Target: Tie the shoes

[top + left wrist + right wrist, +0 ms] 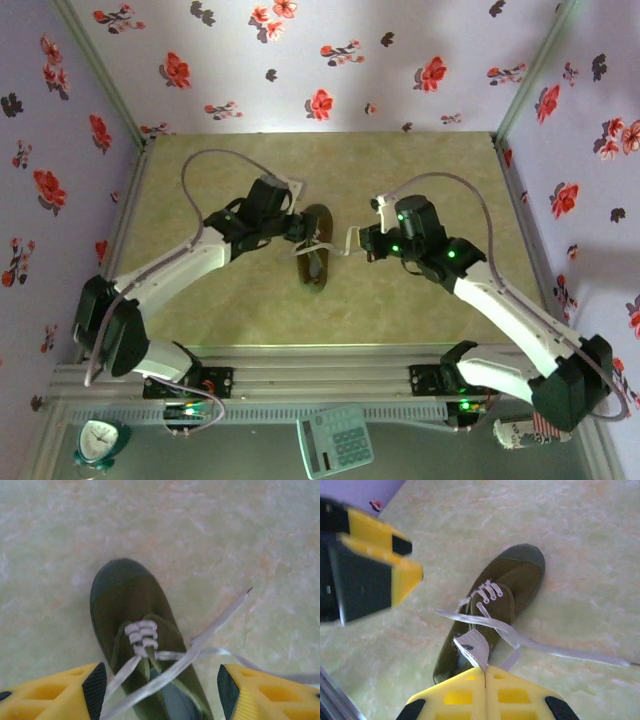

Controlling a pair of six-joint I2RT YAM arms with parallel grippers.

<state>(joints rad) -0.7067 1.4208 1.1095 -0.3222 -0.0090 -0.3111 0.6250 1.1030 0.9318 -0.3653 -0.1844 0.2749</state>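
Toward the left of the green marbled desk, the left arm reaches in to the middle. The left claw hangs over the sneaker with its yellow fingers spread wide, one to either side of the shoe's rear half. The black pads do not touch the shoe. The olive and dark brown sneaker stands on its sole near the middle of the desk, between the two claws. Its white laces run in short rows over the tongue, then two loose lengths cross above the dark opening. In the left wrist view one long length trails away to the right, its tip lying flat on the desk. On the right, the right claw is held up off to the right of the shoe's middle, fingers pressed together and pinching a short stretch of the white laces. In the top view that stretch runs from the shoe across to it.
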